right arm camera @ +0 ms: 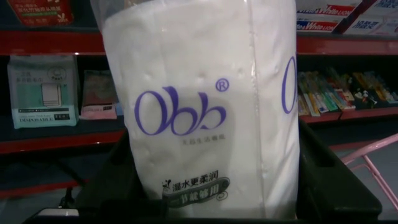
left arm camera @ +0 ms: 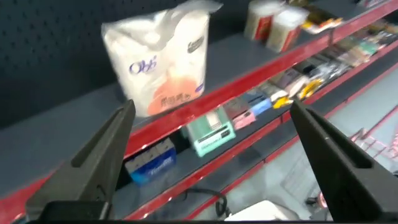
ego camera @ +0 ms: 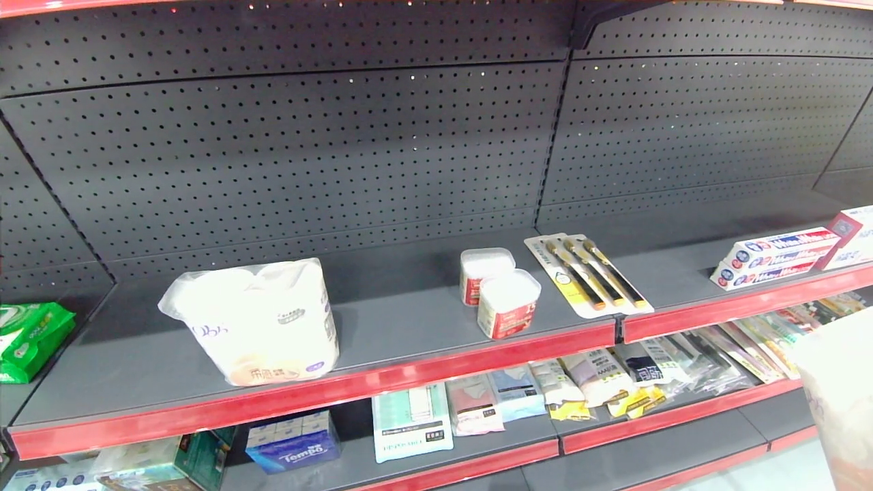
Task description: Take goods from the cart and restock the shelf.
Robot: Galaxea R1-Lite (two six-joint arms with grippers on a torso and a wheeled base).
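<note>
Roll pack [ego camera: 256, 320] on shelf [ego camera: 409, 320], second pack [right arm camera: 205, 106] in right pincer [right arm camera: 224, 183]; two tubs [ego camera: 508, 303]

Even, seemingly overhead light; soft shadows.

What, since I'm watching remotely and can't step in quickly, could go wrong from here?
1. The held roll pack is bulky and soft-wrapped in the right claw, so it might slip or sag.
2. Swinging it in could knock the two tubs standing near the shelf lip.
3. The shelved roll pack sits close to that lip; a nudge may tip it off.
</note>
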